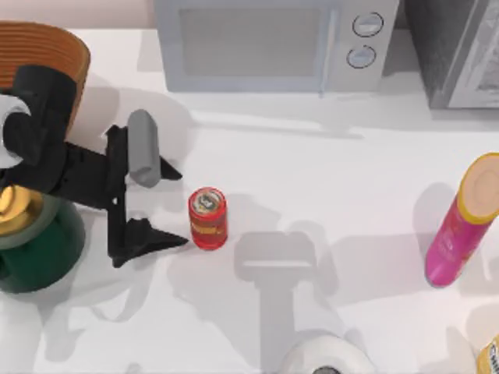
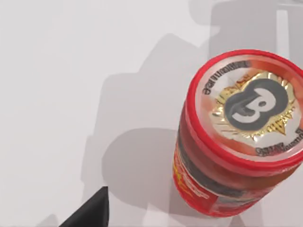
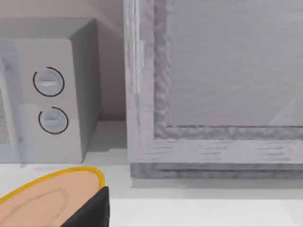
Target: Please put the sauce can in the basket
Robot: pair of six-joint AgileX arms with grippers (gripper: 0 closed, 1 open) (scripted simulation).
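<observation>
Both fingers of the left gripper are spread wide, holding nothing, tips just left of the upright sauce can on the table.

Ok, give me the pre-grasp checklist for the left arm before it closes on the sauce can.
1. Left gripper open: ok, fingers spread wide.
2. Sauce can upright on the table: ok.
3. Can between the fingers: not ok, the fingertips stop just short of it, on its left.
4. Space around the can: ok, nothing touches it.
5. Basket reachable: cannot tell, the arm covers part of it at the far left.
6. Green kettle under the arm: cannot tell whether a lift clears it.
</observation>
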